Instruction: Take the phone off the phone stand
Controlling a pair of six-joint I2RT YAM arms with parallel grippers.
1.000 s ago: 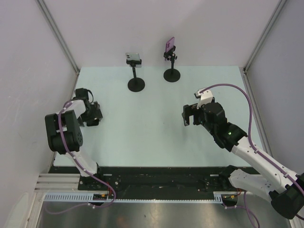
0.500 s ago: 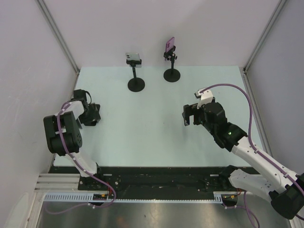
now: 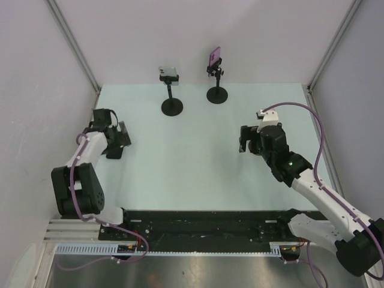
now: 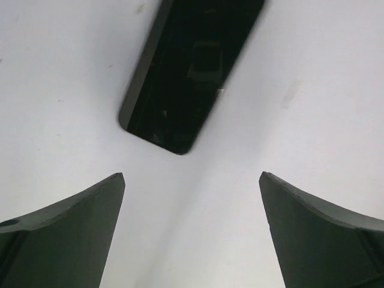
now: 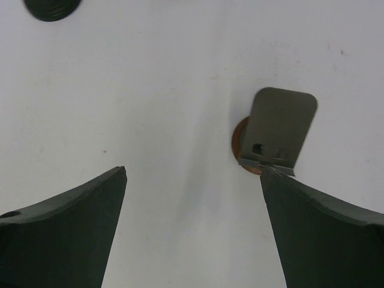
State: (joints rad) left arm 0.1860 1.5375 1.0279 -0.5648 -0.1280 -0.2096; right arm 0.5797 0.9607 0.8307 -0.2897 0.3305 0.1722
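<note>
A black phone (image 4: 192,72) lies flat on the table, just beyond my left gripper's tips. My left gripper (image 4: 192,180) is open and empty above the table; in the top view it (image 3: 117,141) is at the left edge. Two black phone stands are at the back. The left stand (image 3: 171,90) has a grey phone on top. The right stand (image 3: 216,84) holds a purple phone (image 3: 214,57), and a separate grey slab (image 5: 281,123) shows in the right wrist view. My right gripper (image 5: 192,171) is open and empty, short of that stand (image 3: 247,143).
The left stand's dark round base (image 5: 51,7) is at the top left of the right wrist view. White walls close the table (image 3: 198,162) at the back and on both sides. A black rail runs along the near edge.
My right gripper has moved a little right and toward the back. My left arm has changed its pose, its elbow dropping back toward the base, while its gripper stays near the left edge.
</note>
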